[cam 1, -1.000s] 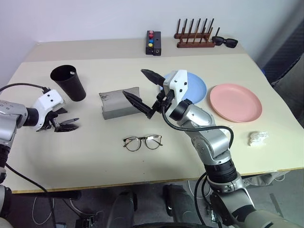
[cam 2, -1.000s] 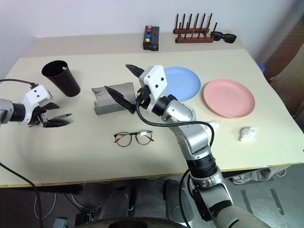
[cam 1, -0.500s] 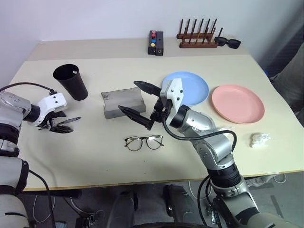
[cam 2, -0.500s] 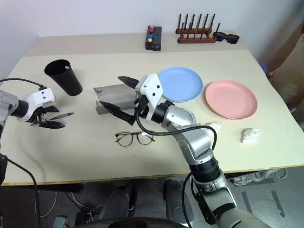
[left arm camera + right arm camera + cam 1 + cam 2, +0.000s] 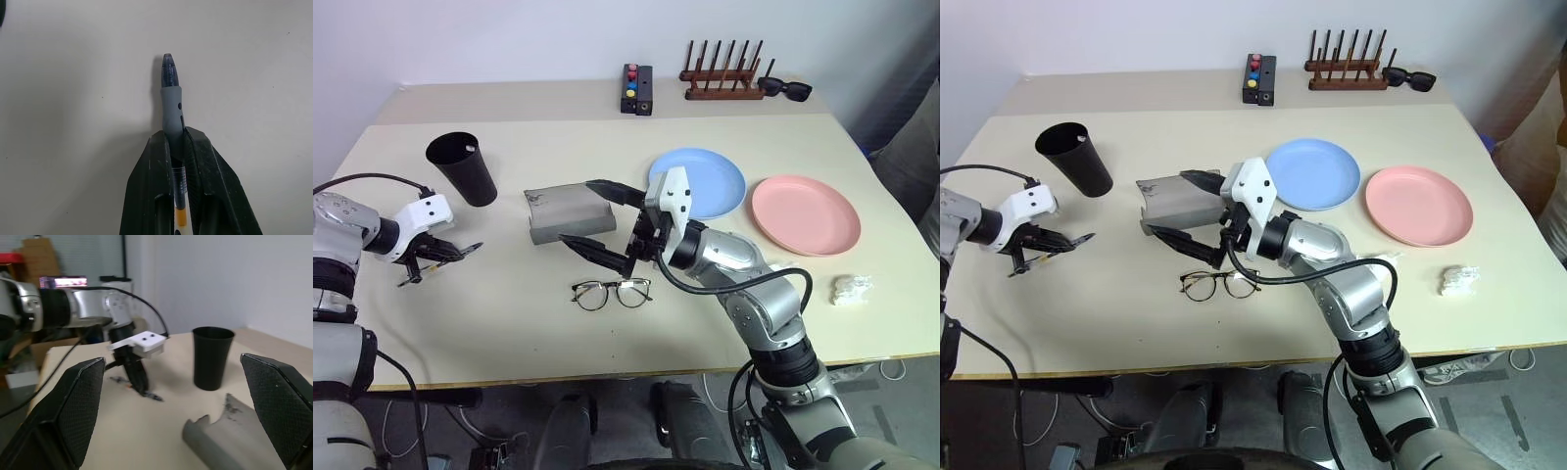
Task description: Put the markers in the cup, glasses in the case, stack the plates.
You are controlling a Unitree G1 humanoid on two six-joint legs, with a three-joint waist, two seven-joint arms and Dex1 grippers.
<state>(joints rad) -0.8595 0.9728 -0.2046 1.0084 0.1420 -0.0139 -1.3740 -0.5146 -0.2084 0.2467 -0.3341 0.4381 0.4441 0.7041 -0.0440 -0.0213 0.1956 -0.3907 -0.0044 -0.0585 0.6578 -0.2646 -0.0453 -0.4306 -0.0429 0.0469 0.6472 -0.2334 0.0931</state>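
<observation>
Marker (image 5: 171, 105): 1 is pinched between the pressed-together fingers of the left gripper (image 5: 438, 252), low over the table (image 5: 509, 323) at its near left, short of the cup (image 5: 463, 168). I judge this to be the start of the marker step, a pick just made and the carry to the cup yet to come. A pale speck shows inside the cup's rim, possibly a marker already in, but I cannot tell.

Glasses (image 5: 612, 292): 1 pair, lying open on the table near the front edge, not yet cased. Above them hangs the right gripper (image 5: 602, 220), its 2 fingers spread wide and holding nothing, just in front of the case (image 5: 566, 212). The 1 case lies open behind the glasses.

Plates: 2, the blue one (image 5: 700, 183) and the pink one (image 5: 806, 213) side by side to the right, not touching, so stacking is undone.

Farthest back sit 1 wooden rack (image 5: 722, 74), 1 pair of sunglasses (image 5: 786, 88) and 1 button box (image 5: 636, 88). So all 3 parts remain open.
</observation>
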